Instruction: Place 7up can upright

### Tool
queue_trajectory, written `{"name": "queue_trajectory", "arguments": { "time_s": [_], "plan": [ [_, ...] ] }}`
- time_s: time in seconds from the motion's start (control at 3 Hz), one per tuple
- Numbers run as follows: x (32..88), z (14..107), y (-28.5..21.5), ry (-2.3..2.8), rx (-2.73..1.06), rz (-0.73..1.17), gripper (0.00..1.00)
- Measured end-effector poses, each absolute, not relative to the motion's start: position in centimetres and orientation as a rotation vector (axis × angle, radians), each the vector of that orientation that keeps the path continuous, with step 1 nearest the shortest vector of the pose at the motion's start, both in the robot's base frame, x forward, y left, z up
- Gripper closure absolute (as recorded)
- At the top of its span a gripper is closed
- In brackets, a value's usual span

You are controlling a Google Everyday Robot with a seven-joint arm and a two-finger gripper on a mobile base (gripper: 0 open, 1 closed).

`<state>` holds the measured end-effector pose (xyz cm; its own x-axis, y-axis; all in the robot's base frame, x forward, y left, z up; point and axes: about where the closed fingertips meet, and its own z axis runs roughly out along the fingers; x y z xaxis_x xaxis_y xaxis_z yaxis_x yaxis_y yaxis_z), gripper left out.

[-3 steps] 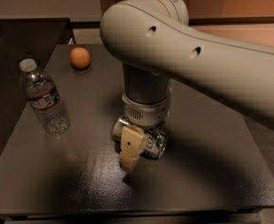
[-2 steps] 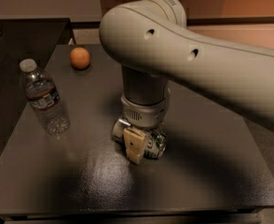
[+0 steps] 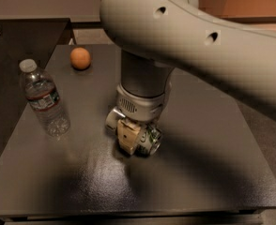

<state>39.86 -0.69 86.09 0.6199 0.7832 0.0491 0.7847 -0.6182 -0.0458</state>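
Observation:
The 7up can [image 3: 151, 141], silver with green print, is held on its side in my gripper, just off the dark table [image 3: 199, 172], its round end facing right and toward the front. My gripper [image 3: 137, 143] hangs straight down from the big white arm and is low over the table, right at the can. A tan part of the gripper covers the can's left side. The can's far side is hidden behind the gripper.
A clear plastic water bottle [image 3: 44, 100] stands upright at the table's left. An orange ball-like fruit [image 3: 80, 58] sits at the back left. The white arm [image 3: 199, 36] spans the upper right. A darker counter [image 3: 16, 41] adjoins on the left.
The gripper has risen a little and its tan part reaches less far toward the front. The can has moved with the gripper, a little to the back left; the bottle and the fruit have stayed in place.

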Motion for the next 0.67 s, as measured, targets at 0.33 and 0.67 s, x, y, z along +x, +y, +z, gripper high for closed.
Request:
{"name": "queue_trajectory", "arguments": {
  "time_s": [0.33,0.67],
  "plan": [
    [40.5,87.8,0.2,-1.187,-2.79,-0.093,1.0],
    [41.7,89.5,1.0,-0.916,-2.843,-0.123,1.0]
  ]
}}
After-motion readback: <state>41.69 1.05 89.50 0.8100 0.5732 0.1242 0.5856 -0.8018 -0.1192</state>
